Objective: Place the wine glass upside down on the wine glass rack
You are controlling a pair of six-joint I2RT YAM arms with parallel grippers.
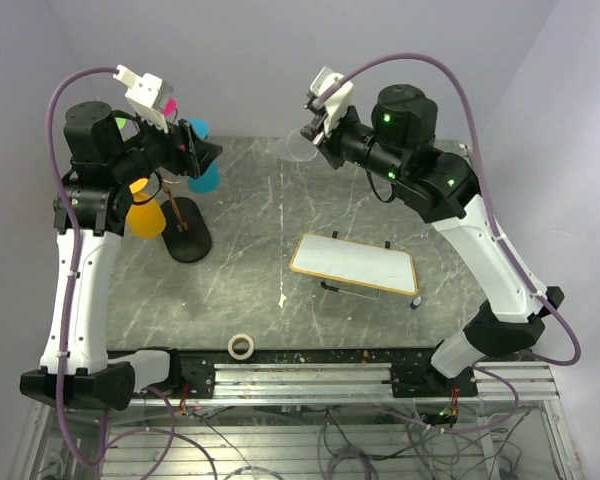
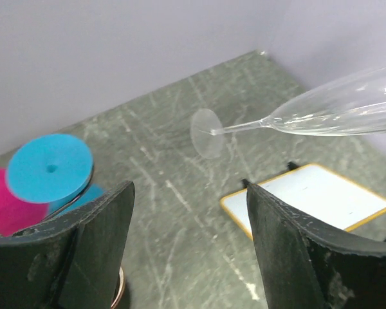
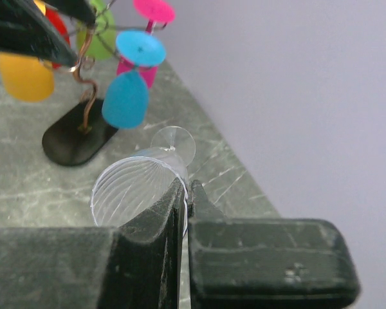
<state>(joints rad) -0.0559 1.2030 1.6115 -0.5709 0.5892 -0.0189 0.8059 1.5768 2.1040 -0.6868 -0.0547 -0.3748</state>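
The table (image 1: 260,290) is viewed whole from above and behind the arm bases, at a distance, with the far wall at the top. The left wrist view is taken from close behind the left gripper (image 2: 188,193), high over the table, and is turned toward the far right corner. The right wrist view is taken from just behind the right gripper (image 3: 185,193) and is turned leftward along the far wall. The clear glass (image 2: 334,112) is seen in all three views. The rack (image 3: 77,138) is shared by the top and right wrist views, the whiteboard (image 2: 309,199) by the top and left wrist views.
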